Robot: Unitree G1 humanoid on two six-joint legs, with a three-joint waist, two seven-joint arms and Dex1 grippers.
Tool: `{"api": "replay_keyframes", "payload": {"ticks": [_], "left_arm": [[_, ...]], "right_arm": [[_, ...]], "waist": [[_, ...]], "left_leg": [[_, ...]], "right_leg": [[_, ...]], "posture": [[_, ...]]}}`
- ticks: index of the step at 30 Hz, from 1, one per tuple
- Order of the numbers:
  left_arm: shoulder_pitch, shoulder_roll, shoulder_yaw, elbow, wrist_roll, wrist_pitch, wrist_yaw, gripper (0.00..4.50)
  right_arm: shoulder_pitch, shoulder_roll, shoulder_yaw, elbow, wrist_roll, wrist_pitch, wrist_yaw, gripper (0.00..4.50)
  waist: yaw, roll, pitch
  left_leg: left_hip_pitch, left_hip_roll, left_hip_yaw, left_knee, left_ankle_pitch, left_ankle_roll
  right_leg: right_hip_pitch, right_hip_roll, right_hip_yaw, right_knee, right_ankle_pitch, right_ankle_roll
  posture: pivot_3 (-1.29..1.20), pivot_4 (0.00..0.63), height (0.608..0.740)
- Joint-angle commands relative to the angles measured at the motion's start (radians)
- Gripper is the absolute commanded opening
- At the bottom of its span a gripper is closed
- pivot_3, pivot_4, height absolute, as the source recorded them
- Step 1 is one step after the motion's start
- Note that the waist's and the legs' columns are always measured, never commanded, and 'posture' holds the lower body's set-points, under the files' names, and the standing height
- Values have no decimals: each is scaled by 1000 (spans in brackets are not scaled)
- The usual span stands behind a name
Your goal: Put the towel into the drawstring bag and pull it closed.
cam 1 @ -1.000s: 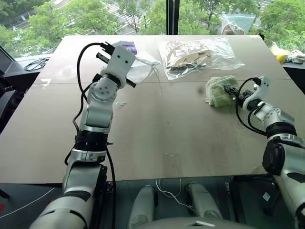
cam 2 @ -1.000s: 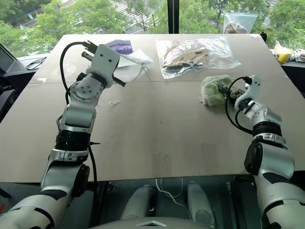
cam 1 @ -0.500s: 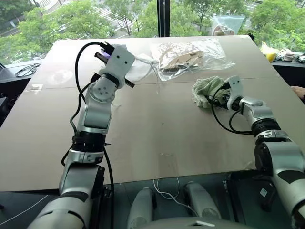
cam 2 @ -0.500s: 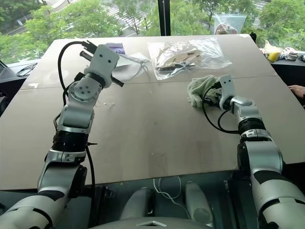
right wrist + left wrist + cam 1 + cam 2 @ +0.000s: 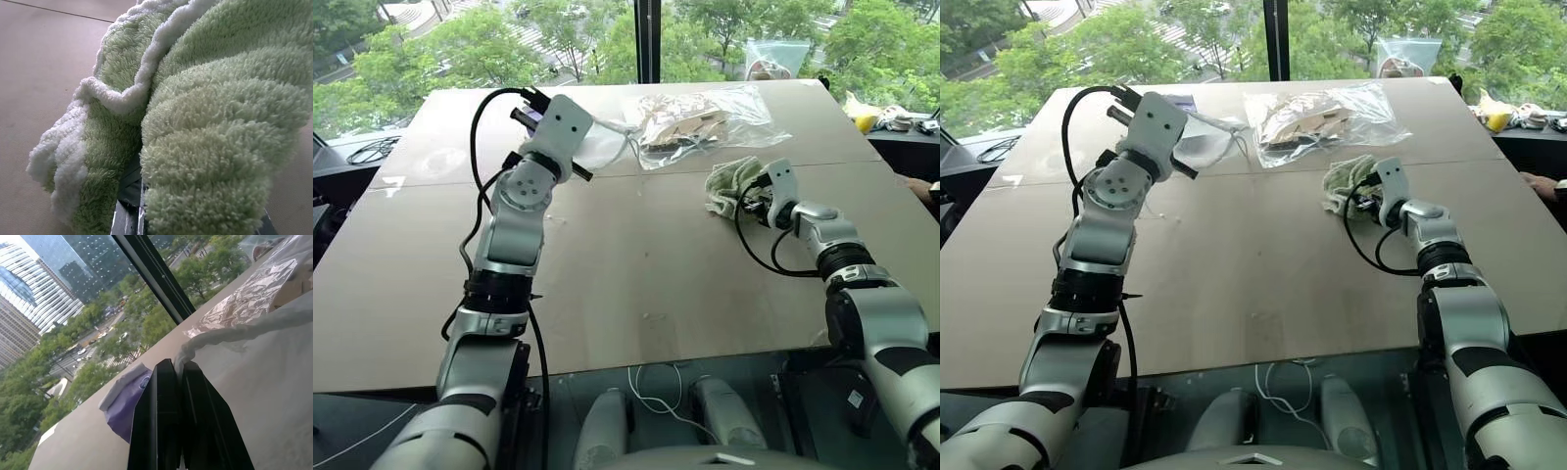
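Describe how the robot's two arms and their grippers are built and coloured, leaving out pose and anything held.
Both arms are chains of rounded silver-grey segments with black joint bands. A looping black cable runs outside each forearm. The left gripper has flat, glossy black jaws behind a white boxy wrist housing; the right gripper has a smaller white housing with two dark dots.

An upper-floor office or test room in a city building. A large plain brown table (image 5: pixel 636 264) stands against floor-to-ceiling windows divided by a dark mullion (image 5: pixel 647 39). Beyond the glass lie treetops (image 5: pixel 460 49), and glass-fronted high-rise towers (image 5: pixel 44 289) with streets far below. Loose cables (image 5: pixel 372 149) rest on a dark side surface beside the table.
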Motion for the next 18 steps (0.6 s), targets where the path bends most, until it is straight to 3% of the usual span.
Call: {"api": "replay_keyframes", "payload": {"ticks": [1, 7, 9, 13, 18], "left_arm": [[-14, -11, 23, -58, -33, 24, -4, 0], [-22, -21, 43, -62, -57, 45, 6, 0], [-27, -34, 61, -58, -91, 79, 2, 0], [-51, -65, 85, -54, -147, 107, 1, 0], [-88, -130, 128, -47, -270, 201, -23, 0]], "right_arm": [[22, 5, -4, 45, -10, 35, -21, 138], [5, -1, -124, -96, 115, 99, -72, 138], [33, 17, -182, -277, 222, 201, -23, 138], [206, 49, -179, -864, 428, 464, 23, 138], [329, 126, -197, -1309, 669, 654, -54, 138]], "waist": [[0, 0, 0], [3, 1, 1], [5, 2, 2], [10, 4, 4], [32, 4, 4]], "left_leg": [[0, 0, 0, 0, 0, 0], [-1, 0, 0, 0, 0, 0], [-3, 0, 0, 0, 0, 0], [-21, 0, -2, 0, 0, 0], [-36, 0, -2, -1, 0, 0]], "right_leg": [[0, 0, 0, 0, 0, 0], [0, 0, 0, 0, 0, 0], [-2, 0, 0, 0, 0, 0], [-19, 0, -1, 2, 3, -4], [-34, -2, -2, 2, 3, -4]], "posture": [[0, 150, 740], [0, 150, 740], [0, 150, 740], [0, 150, 740], [0, 150, 740]]}}
